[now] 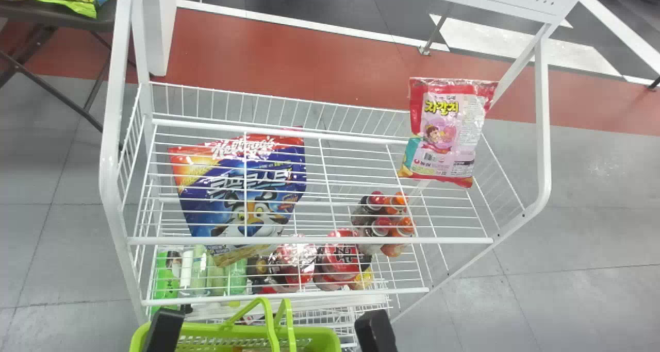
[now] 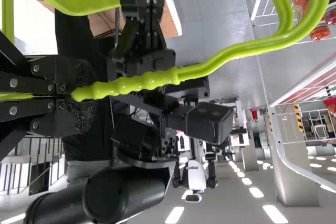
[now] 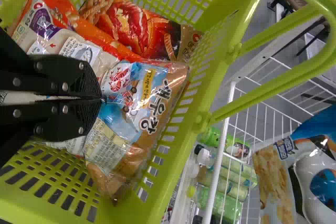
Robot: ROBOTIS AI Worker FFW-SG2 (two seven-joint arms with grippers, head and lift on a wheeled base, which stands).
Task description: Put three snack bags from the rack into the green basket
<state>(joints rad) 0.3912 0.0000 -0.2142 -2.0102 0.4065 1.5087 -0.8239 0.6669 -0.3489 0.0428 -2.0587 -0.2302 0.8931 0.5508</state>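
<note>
Right fingers [image 3: 71,116] over basket [image 3: 207,83], pinched on snack bag [image 3: 118,137]; left fingers [image 2: 50,116] tight round handle [image 2: 210,63]

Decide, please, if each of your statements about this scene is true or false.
1. The left gripper holds a handle of the green basket. True.
2. The pink and red snack bag is at the left side of the rack in the head view. False: it is at the right side.
3. The right gripper is at a snack bag with a blue panel. True.
4. The green basket has no snack bags in it. False: several lie inside.
</note>
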